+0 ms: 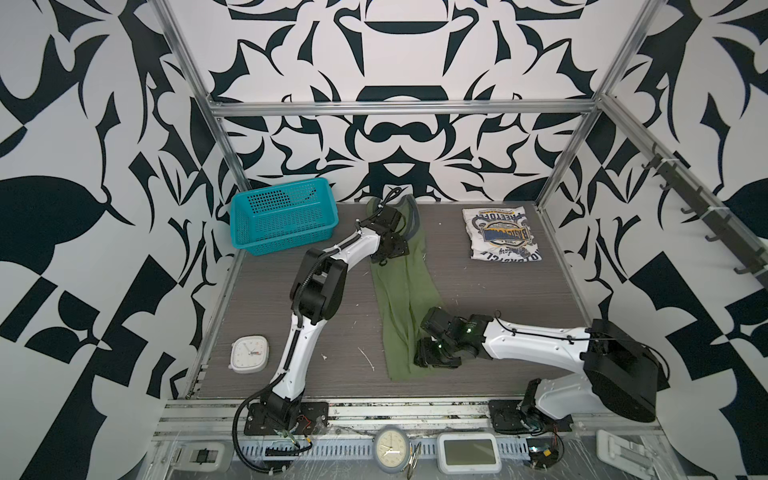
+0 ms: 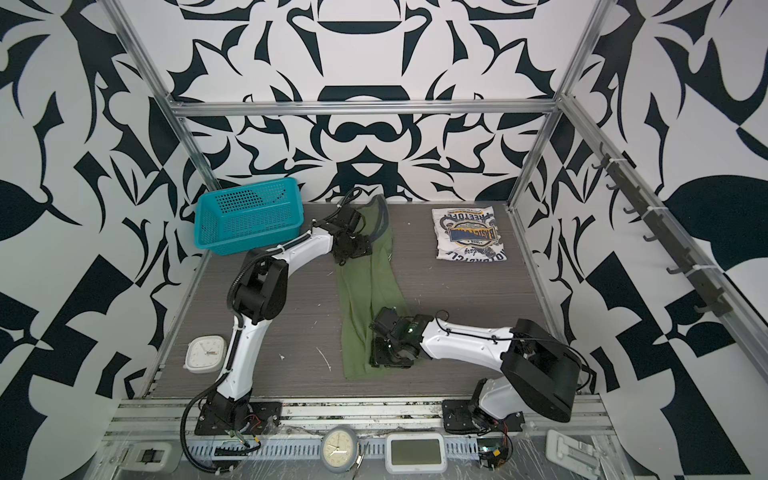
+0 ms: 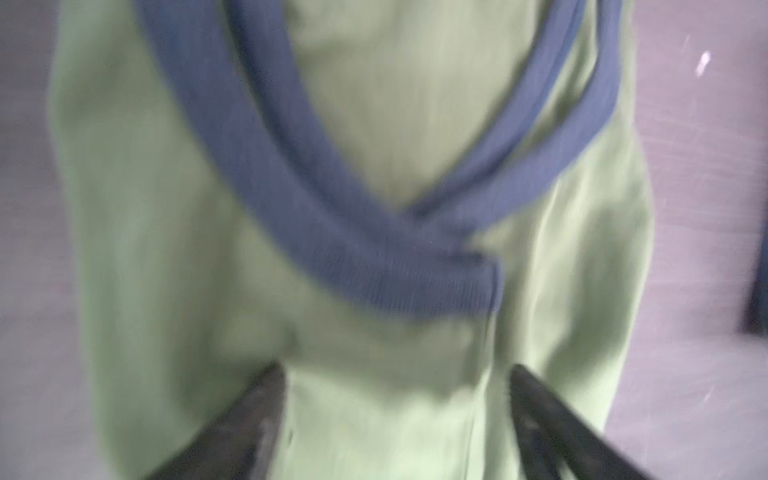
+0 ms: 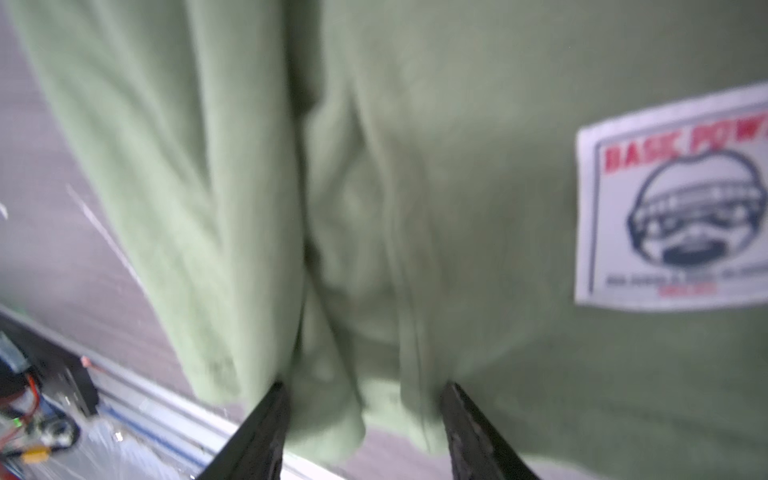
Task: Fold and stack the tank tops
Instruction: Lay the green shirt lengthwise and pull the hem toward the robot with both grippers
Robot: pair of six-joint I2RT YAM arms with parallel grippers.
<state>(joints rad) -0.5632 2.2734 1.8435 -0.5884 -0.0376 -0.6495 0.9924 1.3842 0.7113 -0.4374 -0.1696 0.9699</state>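
A teal basket [image 1: 286, 226] sits at the far left of the bench [image 1: 511, 307]. Beside it, the left hand [image 3: 399, 386] hangs spread open over the collar end of the green tank top [image 1: 405, 299], which lies as a long strip down the middle. At its near hem the right hand [image 4: 365, 399] straddles a fold; I cannot tell whether it pinches. The white tank top [image 1: 505, 239] lies folded at the far right.

There are two tops, one green top [image 1: 405, 299] and one white top [image 1: 505, 232]. There is one basket [image 1: 282, 224]. Two arms are in view, left arm [image 1: 291, 353] and right arm [image 1: 540, 345]. Clocks number two, a square clock [image 1: 249, 353] and a round clock [image 1: 390, 451], plus one screen [image 1: 469, 453].
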